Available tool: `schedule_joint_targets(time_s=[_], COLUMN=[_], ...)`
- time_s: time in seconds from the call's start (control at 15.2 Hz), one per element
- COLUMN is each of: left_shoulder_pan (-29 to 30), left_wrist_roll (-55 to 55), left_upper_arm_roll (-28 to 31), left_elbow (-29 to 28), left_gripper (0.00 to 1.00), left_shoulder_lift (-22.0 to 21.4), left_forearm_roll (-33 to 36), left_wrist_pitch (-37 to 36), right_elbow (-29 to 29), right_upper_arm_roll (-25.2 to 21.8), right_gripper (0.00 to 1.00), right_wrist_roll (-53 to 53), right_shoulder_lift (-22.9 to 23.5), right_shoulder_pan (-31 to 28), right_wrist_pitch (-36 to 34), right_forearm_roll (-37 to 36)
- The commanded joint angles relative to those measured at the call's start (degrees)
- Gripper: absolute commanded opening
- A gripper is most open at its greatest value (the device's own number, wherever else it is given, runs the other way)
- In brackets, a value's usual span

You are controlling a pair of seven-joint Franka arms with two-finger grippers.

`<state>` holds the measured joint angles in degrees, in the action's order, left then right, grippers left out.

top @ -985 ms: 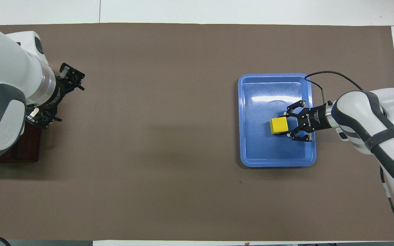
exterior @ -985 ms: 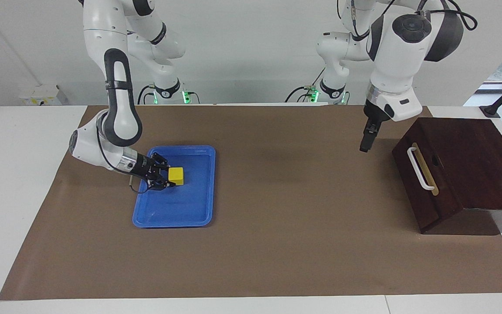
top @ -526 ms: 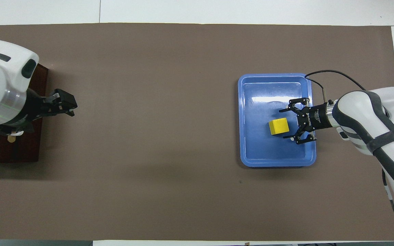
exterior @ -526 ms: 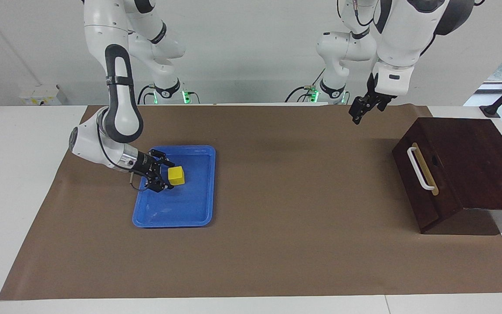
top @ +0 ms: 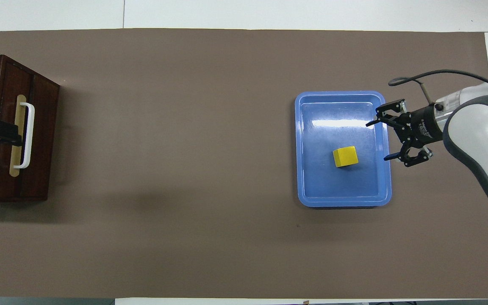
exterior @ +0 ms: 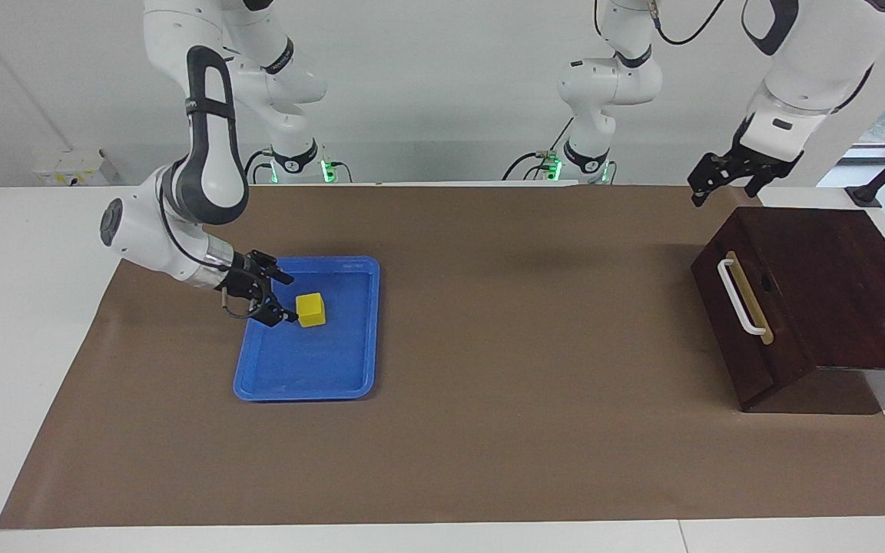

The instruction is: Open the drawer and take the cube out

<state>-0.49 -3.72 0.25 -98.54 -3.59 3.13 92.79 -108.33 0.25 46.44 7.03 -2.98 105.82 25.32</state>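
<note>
The right gripper [exterior: 280, 298] has let go of the cube [exterior: 310, 309] and drawn back to the tray's [exterior: 312, 384] rim, fingers spread wide and empty. The left gripper [exterior: 727, 183] has risen away and now hangs high above the box, open, holding nothing. The cube sits in the tray. The drawer [exterior: 750, 338] is shut.

We see the small bright-yellow solid cube [exterior: 310, 309] resting flat inside a blue plastic tray [exterior: 350, 376], free of any grip. The wide dark-brown wooden drawer [exterior: 750, 326] with its 1 white bar handle [exterior: 740, 297] sits shut in its box at the left arm's end of the counter.
</note>
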Motion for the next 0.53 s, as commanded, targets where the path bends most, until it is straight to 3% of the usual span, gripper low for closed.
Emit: schedule_joint_targets(time_s=[0.0, 0.2, 0.46], left_shoulder_pan=[0.1, -1.8, -2.9], left_wrist_roll=[0.2, -0.1, 0.3], left_upper_arm_roll=[-0.8, -1.4, -1.7], left_elbow=[-4.7, -3.9, 2.5], left_gripper=[1.0, 1.0, 1.0], left_shoulder_lift=[-3.2, -3.3, -0.5], left_forearm_roll=[-1.6, -2.7, -2.8], left_wrist_pitch=[2.6, 0.8, -3.9], right_elbow=[8.0, 13.6, 14.1], right_upper_arm_roll=[-0.1, 0.1, 0.4], right_gripper=[1.0, 1.0, 1.0], right_wrist_roll=[-10.6, -23.1, -40.1], right_shoulder_lift=[1.0, -0.5, -6.4], right_shoulder_pan=[0.0, 0.0, -0.2], right_wrist_pitch=[-5.6, -9.7, -13.0], right_forearm_roll=[-5.2, -13.6, -21.5])
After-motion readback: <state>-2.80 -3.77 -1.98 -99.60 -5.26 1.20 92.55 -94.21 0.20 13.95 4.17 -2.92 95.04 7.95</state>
